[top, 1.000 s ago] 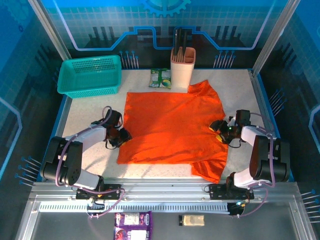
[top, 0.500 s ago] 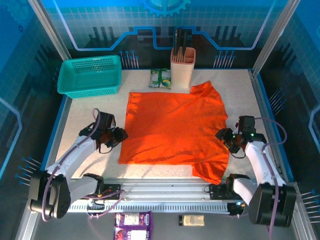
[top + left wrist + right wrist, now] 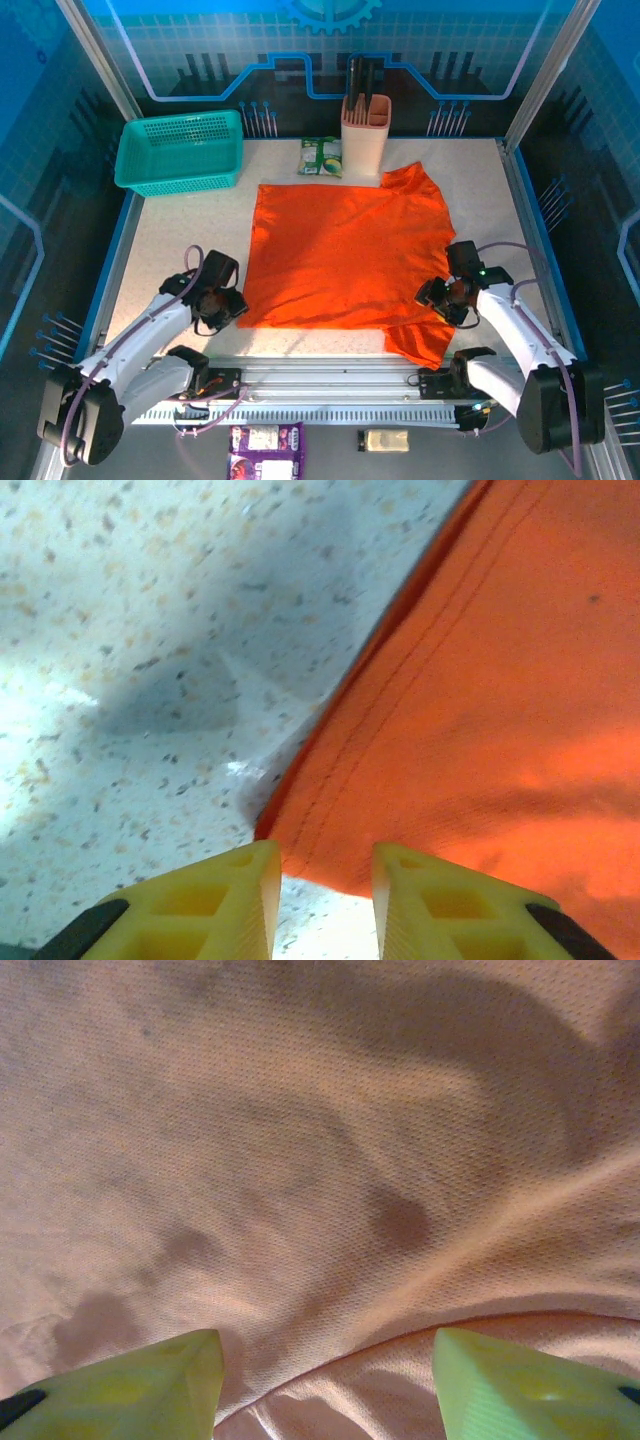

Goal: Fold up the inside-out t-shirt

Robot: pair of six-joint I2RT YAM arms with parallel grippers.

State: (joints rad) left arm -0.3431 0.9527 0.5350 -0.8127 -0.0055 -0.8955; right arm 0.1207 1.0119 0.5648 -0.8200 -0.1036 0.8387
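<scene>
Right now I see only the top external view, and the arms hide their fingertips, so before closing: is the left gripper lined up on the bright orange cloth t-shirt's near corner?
Observer: Yes. In the left wrist view the left gripper straddles the stitched hem corner of the bright orange cloth t-shirt, jaws apart.
Operator: And the other side?
Observer: The right gripper is open too, over cloth, a curved hem edge running between its fingers.
</scene>
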